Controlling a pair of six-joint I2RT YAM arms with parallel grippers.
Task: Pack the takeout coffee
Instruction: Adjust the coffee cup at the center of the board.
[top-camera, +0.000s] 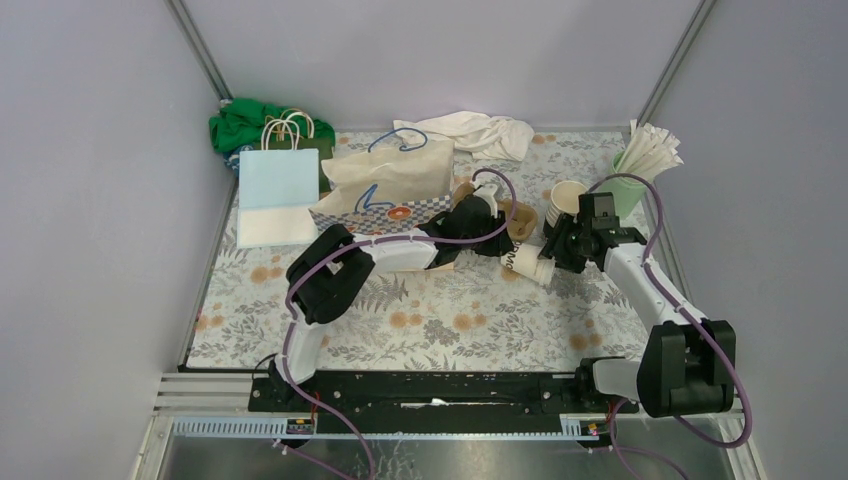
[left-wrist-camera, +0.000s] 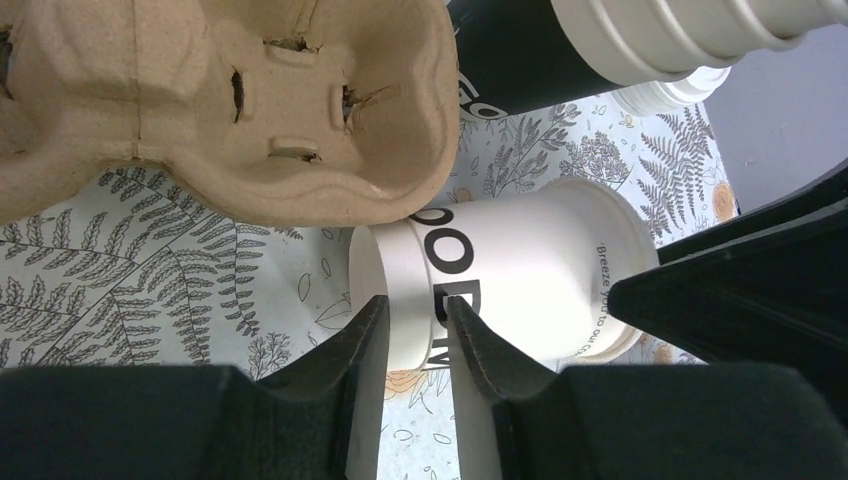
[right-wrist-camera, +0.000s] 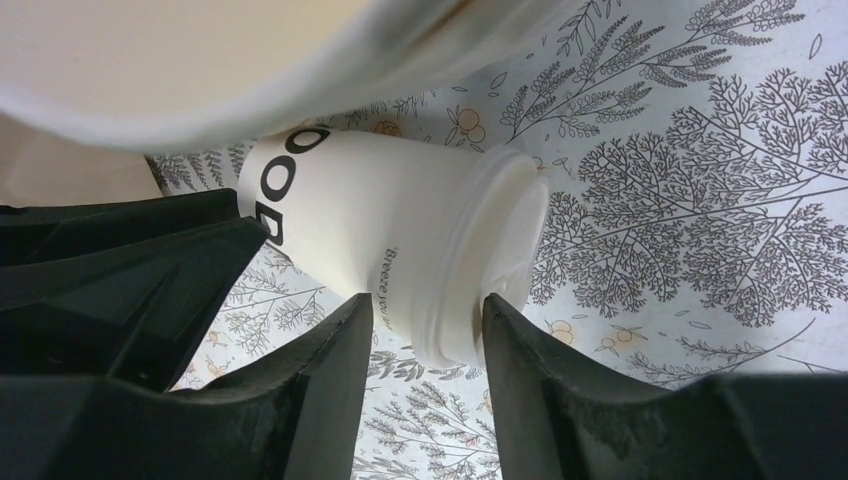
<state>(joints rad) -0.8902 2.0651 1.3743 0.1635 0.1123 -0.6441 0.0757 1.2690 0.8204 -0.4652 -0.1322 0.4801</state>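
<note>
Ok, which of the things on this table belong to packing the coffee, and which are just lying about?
Job: lidded paper cup lying on its side; open paper cup standing; pulp cup carrier; likely the brown patterned paper bag.
Lying about: light blue paper bag; green cloth; white cloth; mint tumbler of straws.

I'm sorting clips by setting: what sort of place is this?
Probably a robot test booth dressed as a café counter: plain walls, a floral tablecloth, paper bags and a lidded cup.
</note>
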